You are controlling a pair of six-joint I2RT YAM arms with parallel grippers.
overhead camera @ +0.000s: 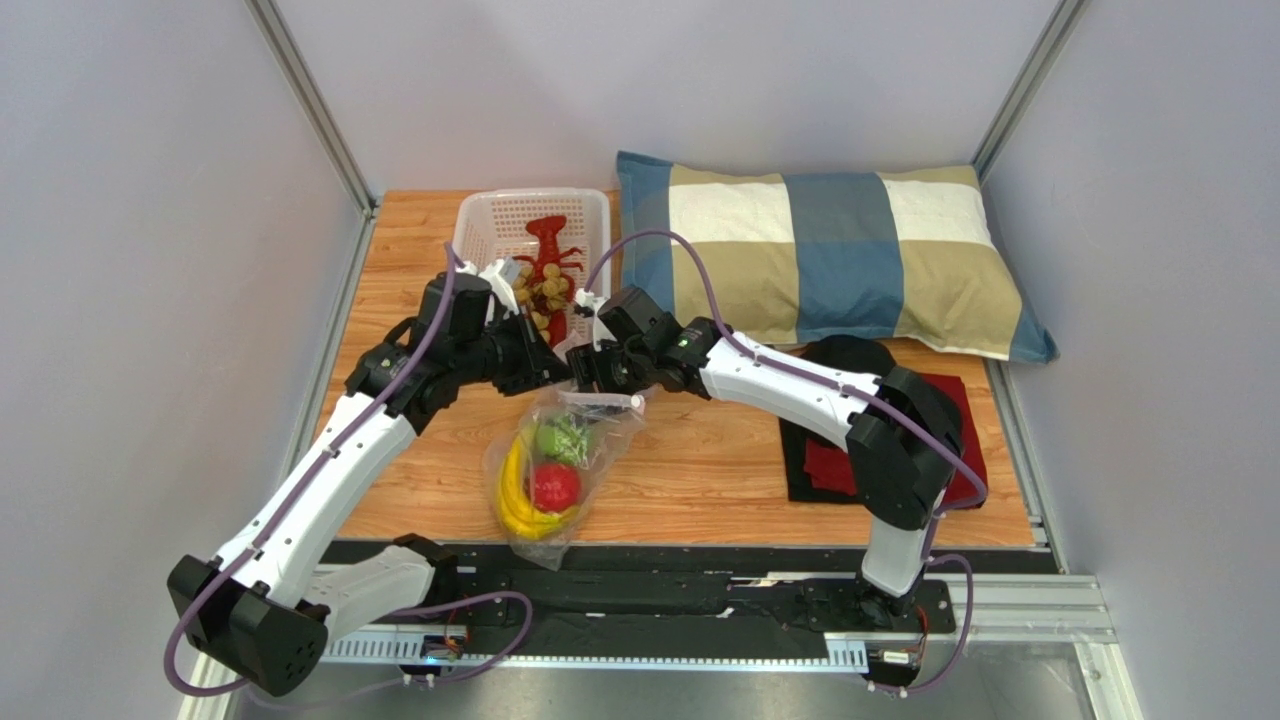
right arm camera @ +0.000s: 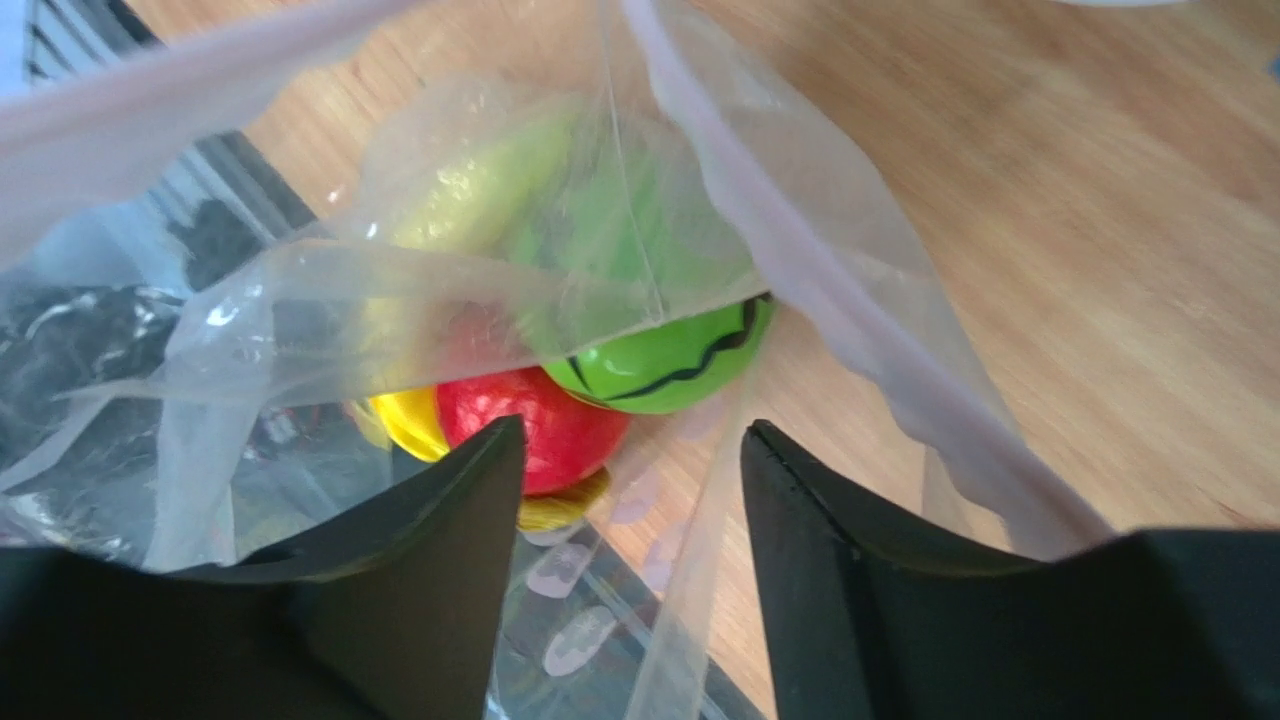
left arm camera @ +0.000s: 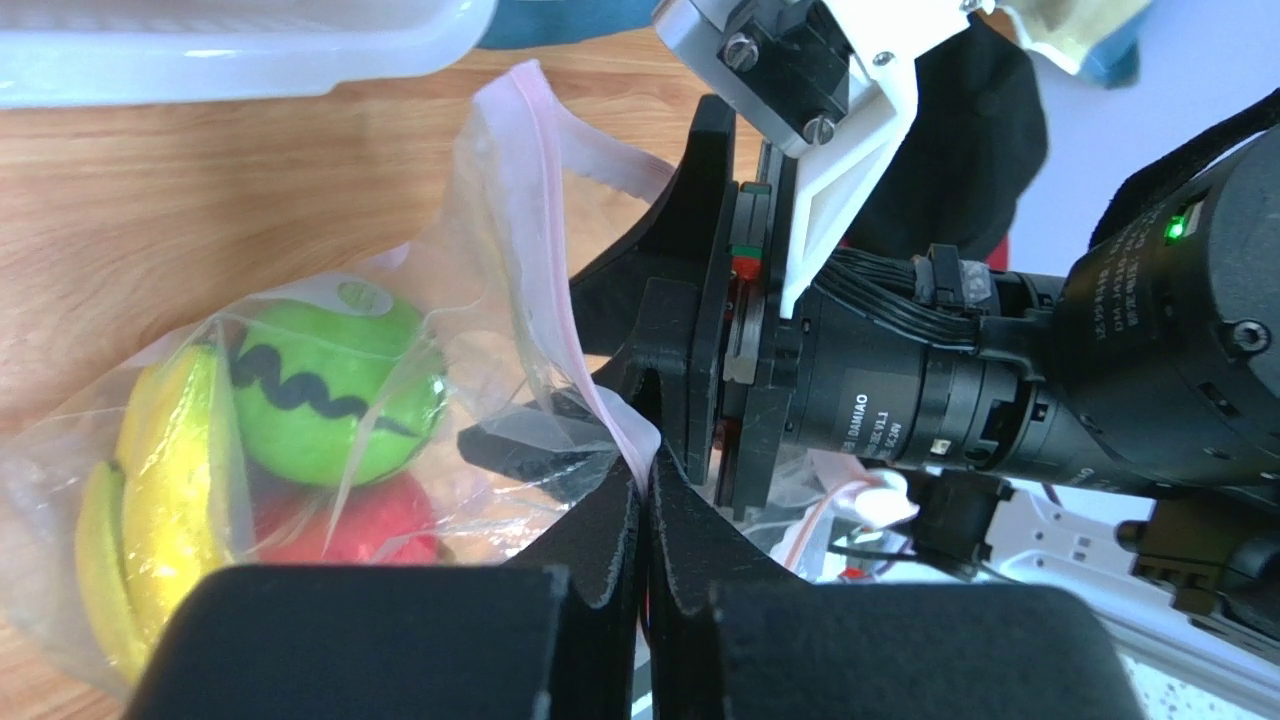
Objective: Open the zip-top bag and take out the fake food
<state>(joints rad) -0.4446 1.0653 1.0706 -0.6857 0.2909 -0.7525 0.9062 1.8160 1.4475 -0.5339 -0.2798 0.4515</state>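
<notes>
Most fake food point(right arm camera: 529, 423) blurs behind zip-top bag point(right arm camera: 286, 308)

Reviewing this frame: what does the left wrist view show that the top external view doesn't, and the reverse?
Only the left wrist view: the left tool pinched shut on the pink zip strip of the zip-top bag. Only the top external view: the red lobster and grape cluster lying in the white basket. Both: the bag with the banana bunch, green striped ball and red fruit inside.
</notes>
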